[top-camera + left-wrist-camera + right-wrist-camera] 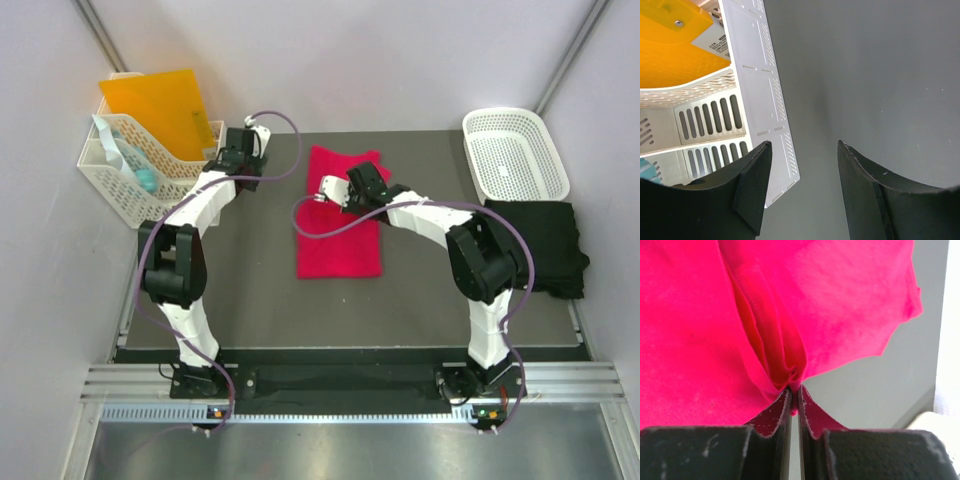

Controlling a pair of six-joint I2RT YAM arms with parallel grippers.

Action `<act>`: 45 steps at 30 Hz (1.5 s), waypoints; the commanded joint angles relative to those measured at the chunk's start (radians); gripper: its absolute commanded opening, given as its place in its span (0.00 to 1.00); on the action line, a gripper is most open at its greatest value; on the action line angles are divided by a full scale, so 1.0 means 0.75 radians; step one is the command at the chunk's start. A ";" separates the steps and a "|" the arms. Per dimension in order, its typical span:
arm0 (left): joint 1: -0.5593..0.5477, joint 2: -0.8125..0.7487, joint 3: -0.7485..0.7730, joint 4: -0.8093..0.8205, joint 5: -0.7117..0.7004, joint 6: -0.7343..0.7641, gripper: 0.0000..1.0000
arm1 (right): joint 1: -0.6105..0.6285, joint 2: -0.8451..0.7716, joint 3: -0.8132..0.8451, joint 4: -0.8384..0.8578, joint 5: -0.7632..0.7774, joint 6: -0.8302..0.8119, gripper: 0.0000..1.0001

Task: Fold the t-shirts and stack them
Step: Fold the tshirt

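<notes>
A pinkish-red t-shirt lies folded into a long strip on the dark table, in the middle. My right gripper sits over the strip's upper part, shut on a pinched fold of the red t-shirt; the cloth bunches right at the fingertips. A black t-shirt lies folded at the right edge of the table. My left gripper hovers at the back left, open, with nothing between its fingers, only bare table under it.
A white slotted organiser with an orange folder stands at the back left, close beside my left gripper; its wall shows in the left wrist view. A white lattice basket sits at the back right, behind the black shirt.
</notes>
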 commanded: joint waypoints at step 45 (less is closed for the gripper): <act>-0.018 0.221 0.249 -0.207 1.079 0.030 0.83 | -0.500 0.009 0.350 -0.666 -0.817 0.310 0.00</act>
